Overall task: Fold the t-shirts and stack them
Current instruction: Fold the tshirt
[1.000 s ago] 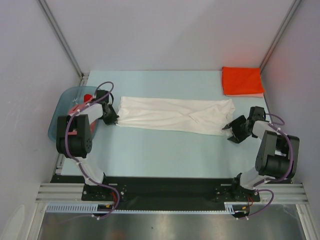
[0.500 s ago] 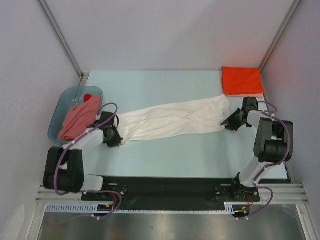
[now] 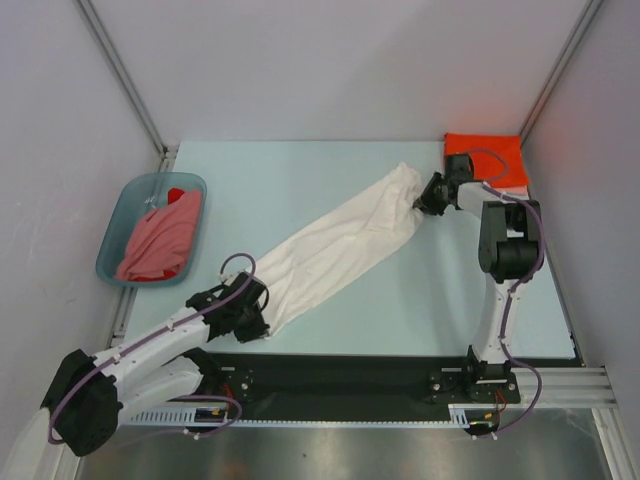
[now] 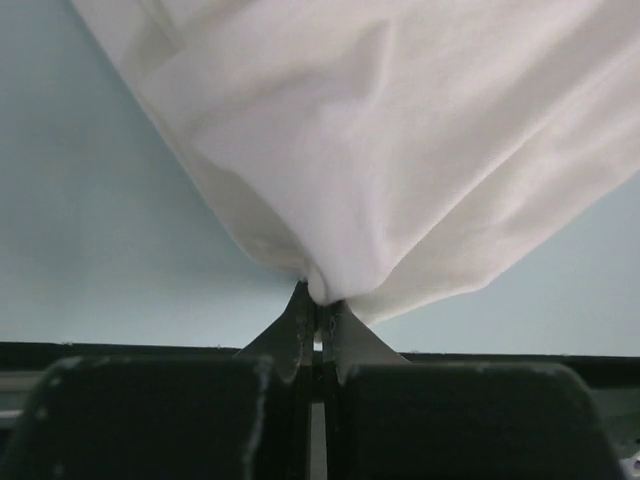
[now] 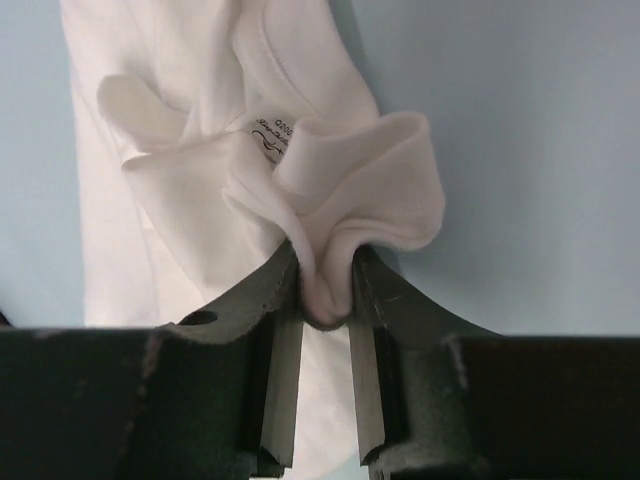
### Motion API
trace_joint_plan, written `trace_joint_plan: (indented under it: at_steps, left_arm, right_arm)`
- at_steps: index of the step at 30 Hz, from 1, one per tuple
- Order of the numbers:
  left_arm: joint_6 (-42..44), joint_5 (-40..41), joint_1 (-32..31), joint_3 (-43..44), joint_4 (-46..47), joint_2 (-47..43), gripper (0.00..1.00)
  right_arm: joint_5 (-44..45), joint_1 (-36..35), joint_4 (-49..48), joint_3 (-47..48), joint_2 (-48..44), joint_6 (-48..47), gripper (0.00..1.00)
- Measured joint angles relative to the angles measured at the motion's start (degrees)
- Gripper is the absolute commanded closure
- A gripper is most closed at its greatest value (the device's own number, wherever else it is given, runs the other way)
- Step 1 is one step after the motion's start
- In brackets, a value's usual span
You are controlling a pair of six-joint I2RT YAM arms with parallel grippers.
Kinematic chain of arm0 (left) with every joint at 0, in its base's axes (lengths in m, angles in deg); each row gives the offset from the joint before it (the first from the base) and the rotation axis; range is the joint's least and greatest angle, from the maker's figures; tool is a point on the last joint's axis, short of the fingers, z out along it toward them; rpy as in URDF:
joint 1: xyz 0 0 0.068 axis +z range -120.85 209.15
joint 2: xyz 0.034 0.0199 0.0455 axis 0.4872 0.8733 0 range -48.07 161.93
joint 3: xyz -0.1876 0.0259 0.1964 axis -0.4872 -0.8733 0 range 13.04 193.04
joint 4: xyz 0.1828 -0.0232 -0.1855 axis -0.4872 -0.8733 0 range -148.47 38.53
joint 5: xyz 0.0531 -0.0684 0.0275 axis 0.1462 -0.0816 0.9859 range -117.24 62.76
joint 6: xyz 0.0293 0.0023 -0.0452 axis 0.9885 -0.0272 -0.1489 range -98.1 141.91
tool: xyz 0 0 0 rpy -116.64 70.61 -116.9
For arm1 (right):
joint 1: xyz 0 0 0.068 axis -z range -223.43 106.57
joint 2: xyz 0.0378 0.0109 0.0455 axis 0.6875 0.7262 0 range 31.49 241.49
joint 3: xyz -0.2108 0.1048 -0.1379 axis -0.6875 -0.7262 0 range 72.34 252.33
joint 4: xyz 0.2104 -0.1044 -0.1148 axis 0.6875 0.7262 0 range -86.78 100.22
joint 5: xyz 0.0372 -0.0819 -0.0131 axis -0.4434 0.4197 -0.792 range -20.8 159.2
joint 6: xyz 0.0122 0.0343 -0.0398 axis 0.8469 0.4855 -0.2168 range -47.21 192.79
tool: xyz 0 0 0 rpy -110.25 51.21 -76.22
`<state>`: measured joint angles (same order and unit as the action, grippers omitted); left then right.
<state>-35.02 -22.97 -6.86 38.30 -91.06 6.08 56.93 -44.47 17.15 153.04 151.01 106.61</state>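
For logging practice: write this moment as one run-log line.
left hand: shut on white t-shirt | right hand: shut on white t-shirt | white t-shirt: stretched diagonally between hands | orange t-shirt: folded, far right corner

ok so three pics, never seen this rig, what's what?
The machine is a left arm and a right arm, bolted at the near edge of a pale blue table. The overhead picture looks down from above and behind them. The other two come from a camera on each wrist, looking along the claw. A long white t-shirt runs diagonally between the arms. The left claw is shut on its near end, the right claw on a bunched fold at the far end. A folded orange-red t-shirt sits in the far right corner. A blue-grey basin at left holds a salmon-pink t-shirt.
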Motion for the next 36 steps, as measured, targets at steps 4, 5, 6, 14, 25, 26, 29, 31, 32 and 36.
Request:
trace_joint_plan:
  at_steps: [4, 5, 6, 14, 25, 26, 29, 31, 32, 36]
  left_arm:
    - [-4.98, 0.31, -6.12, -1.25, 1.05, 0.83, 1.0]
    - [-6.03, 0.74, -8.02, -1.2, 1.95, 1.81, 1.0]
    - [-6.93, 0.92, -9.92, -0.98, 3.08, 3.37, 1.0]
    - [-10.19, -0.24, -26.58, 16.02, 9.57, 28.57, 1.0]
    - [-1.49, -6.62, -28.85, 28.46, 10.34, 33.35, 0.29]
    - [-0.2, -7.61, -27.71, 28.5, 9.66, 31.43, 0.29]
    - [3.89, -10.91, -21.79, 28.52, 7.91, 25.16, 0.29]
    - [7.43, -12.74, -15.19, 28.52, 6.38, 20.55, 0.27]
    - [9.38, -13.2, -11.78, 28.52, 5.57, 18.56, 0.27]
    - [17.07, -17.18, 1.53, 26.8, 4.37, 14.47, 0.26]
  right_arm:
    - [-0.15, -1.9, -1.44, 12.63, 8.94, 0.35, 0.73]
    - [-0.22, -2.21, -0.92, 16.44, 11.52, 0.55, 0.72]
    - [-0.46, -2.43, -1.09, 20.39, 14.23, 0.76, 0.72]
    - [-2.25, -4.76, -0.81, 48.5, 32.46, 2.64, 0.7]
    - [-1.92, -4.85, 9.22, 53.46, 31.58, -0.22, 0.29]
    - [-1.64, -4.24, 11.69, 51.78, 29.9, -1.27, 0.29]
    - [-0.37, -1.64, 19.89, 44.24, 22.82, -5.27, 0.26]
    - [0.5, 0.04, 24.94, 37.03, 16.11, -7.78, 0.26]
    - [0.81, 0.66, 26.12, 33.29, 12.61, -8.59, 0.26]
    - [-1.11, 0.0, 27.43, 8.79, -9.64, -10.99, 0.28]
